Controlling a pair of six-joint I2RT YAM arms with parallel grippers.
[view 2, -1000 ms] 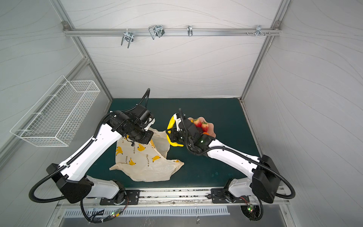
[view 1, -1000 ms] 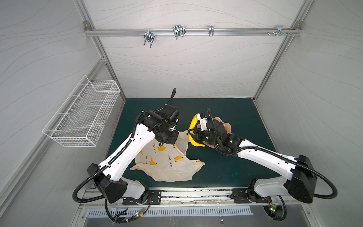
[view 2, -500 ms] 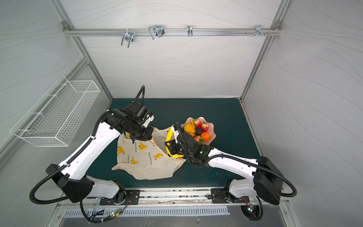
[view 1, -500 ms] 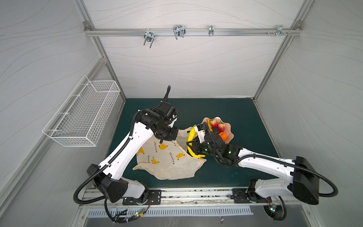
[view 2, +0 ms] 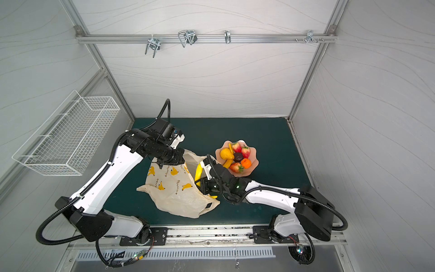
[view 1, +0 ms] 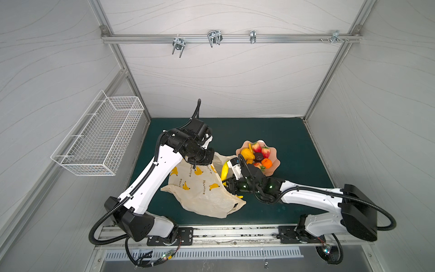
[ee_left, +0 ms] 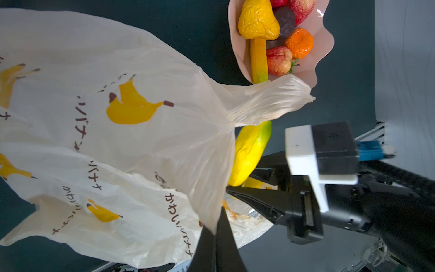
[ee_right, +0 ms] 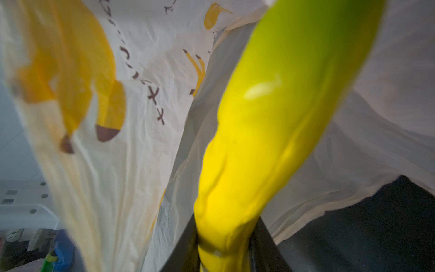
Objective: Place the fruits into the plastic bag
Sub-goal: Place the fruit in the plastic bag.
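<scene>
Loading the first fruit, by the look of it. Pinches a fold at the rim of the plastic bag (ee_left: 117, 141) with the left pincer (ee_left: 215, 232), pressed together on the film, and holds that edge up off the table (view 1: 294, 141) to keep the mouth agape. Grips the banana (ee_left: 249, 153) by its lower end in the right pincer (ee_right: 224, 245), clamped on the fruit from both sides, with the greenish tip slanting up just under one loop handle (ee_left: 270, 101). Seen from the right wrist, flanked by bag film on either side, so probably at the mouth between the two walls; cannot tell how deep. Leaves the rest in the pink dish (view 1: 276, 162), just beside the bag: the lemon-like fruit (view 1: 247, 153), three strawberries (view 1: 256, 147), the small orange (view 1: 266, 162), the dark brown piece (view 1: 258, 156) and a second long yellow piece (ee_left: 259, 58).

Next, as a judgement: push the banana further in and lay it down along the bag's floor rather than on end, then spread the right pincer and draw back without dragging the thin film along. Keep the left pinch firm and high meanwhile, lest the mouth sag shut. Then back to the dish for the next fruit.
</scene>
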